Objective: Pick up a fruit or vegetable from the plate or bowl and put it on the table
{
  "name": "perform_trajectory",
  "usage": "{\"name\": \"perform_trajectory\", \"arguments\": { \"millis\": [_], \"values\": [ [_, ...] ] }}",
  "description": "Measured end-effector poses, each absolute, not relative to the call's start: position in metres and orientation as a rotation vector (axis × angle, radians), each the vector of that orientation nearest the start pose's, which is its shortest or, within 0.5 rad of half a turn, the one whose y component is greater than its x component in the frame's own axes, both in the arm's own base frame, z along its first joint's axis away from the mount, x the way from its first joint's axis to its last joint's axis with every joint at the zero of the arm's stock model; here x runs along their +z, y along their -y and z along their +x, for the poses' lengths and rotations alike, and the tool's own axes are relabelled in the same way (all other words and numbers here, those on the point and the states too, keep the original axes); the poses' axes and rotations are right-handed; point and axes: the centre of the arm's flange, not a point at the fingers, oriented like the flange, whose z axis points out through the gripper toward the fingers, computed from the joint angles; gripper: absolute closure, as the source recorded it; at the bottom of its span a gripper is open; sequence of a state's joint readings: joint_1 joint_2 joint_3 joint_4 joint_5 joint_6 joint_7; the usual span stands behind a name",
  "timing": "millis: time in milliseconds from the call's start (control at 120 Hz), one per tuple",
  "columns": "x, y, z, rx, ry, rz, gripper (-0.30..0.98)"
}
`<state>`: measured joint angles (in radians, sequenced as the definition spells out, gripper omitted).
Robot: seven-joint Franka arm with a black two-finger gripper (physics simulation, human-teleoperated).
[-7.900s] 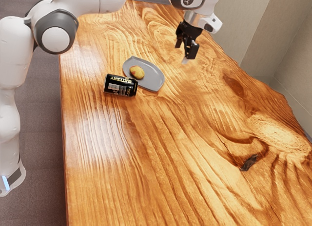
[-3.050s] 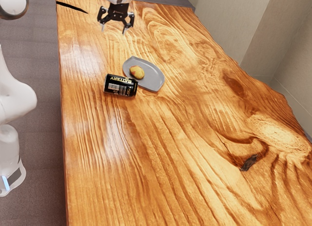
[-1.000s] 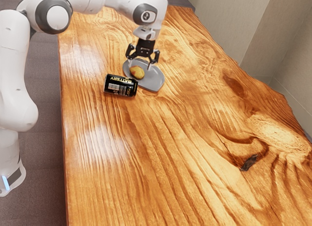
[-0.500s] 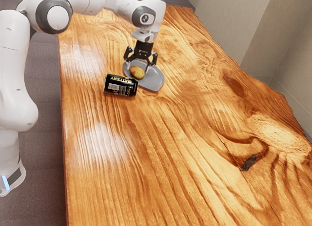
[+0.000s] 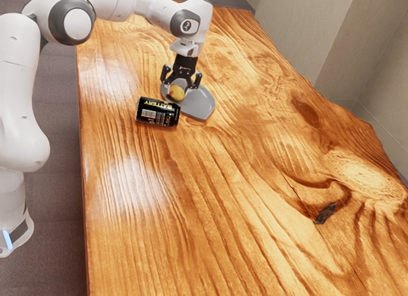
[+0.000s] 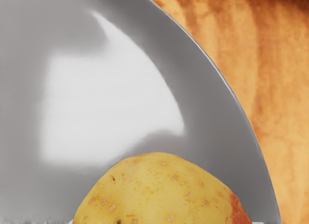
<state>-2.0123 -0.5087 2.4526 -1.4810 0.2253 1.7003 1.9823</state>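
Exterior view, left to right: gray floor [image 5: 56,200] down the left side, white arm [image 5: 19,98] standing at the left edge, bending at upper left and reaching across the top to upper center. Black battery [image 5: 157,112] lies on its side on the table [image 5: 223,200], left of center, BATTERY label showing, just beside the plate's near edge. Potato [image 5: 176,92], yellow with a reddish patch, is upper center-left, over the left part of the plate. Black gripper [image 5: 178,88] points down right above it, closed on the potato, one finger each side. Potato looks to be at or barely above the plate surface, hard to tell at this angle. Gray plate [image 5: 203,106] extends right of the potato, flat on the wood. Dark knot [image 5: 306,107] in the grain at upper right, dark chip-like mark [image 5: 326,212] at lower right. Beige wall [image 5: 338,47] fills the upper right corner.

Wrist view: potato between pale fingertips, small brown spots on its skin, reddish end toward the plate's curved rim. Bright glare [image 6: 111,103] on the plate beside the potato, wood grain beyond the rim.
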Motion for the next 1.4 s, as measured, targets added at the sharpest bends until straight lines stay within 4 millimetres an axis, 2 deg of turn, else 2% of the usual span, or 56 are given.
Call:
{"name": "perform_trajectory", "arguments": {
  "millis": [58,125,300,367,417,517,600,667,733,808,858,900,967,1025,1083,1192,1300,1333,1367,1400],
  "values": [
    [0.421,-0.364,0.553,-0.065,-2.331,-2.379,0.45],
    [0.426,-0.364,0.555,-0.085,-2.316,-2.376,0.58],
    [0.458,-0.359,0.567,-0.158,-2.271,-2.333,0.62],
    [0.485,-0.344,0.577,-0.189,-2.264,-2.286,0.61],
    [0.506,-0.32,0.586,-0.224,-2.284,-2.23,0.61],
    [0.552,-0.248,0.607,-0.287,-2.354,-2.087,0.6],
    [0.59,-0.161,0.62,-0.33,-2.446,-1.921,0.59],
    [0.608,-0.086,0.624,-0.365,-2.548,-1.784,0.58],
    [0.61,-0.01,0.622,-0.375,-2.668,-1.659,0.58],
    [0.6,0.071,0.614,-0.343,-2.793,-1.528,0.59],
    [0.59,0.11,0.607,-0.302,-2.853,-1.464,0.59],
    [0.583,0.129,0.603,-0.276,-2.881,-1.439,0.6],
    [0.572,0.139,0.6,-0.232,-2.892,-1.438,0.59],
    [0.568,0.139,0.6,-0.199,-2.882,-1.454,0.41],
    [0.565,0.133,0.602,-0.171,-2.863,-1.485,0.3],
    [0.564,0.126,0.603,-0.141,-2.834,-1.534,0.15],
    [0.563,0.123,0.603,-0.129,-2.814,-1.577,0.07],
    [0.562,0.116,0.605,-0.163,-2.805,-1.641,0.05],
    [0.56,0.094,0.608,-0.227,-2.77,-1.801,0.04],
    [0.566,0.087,0.604,-0.257,-2.729,-1.937,0.03]
  ]
}}
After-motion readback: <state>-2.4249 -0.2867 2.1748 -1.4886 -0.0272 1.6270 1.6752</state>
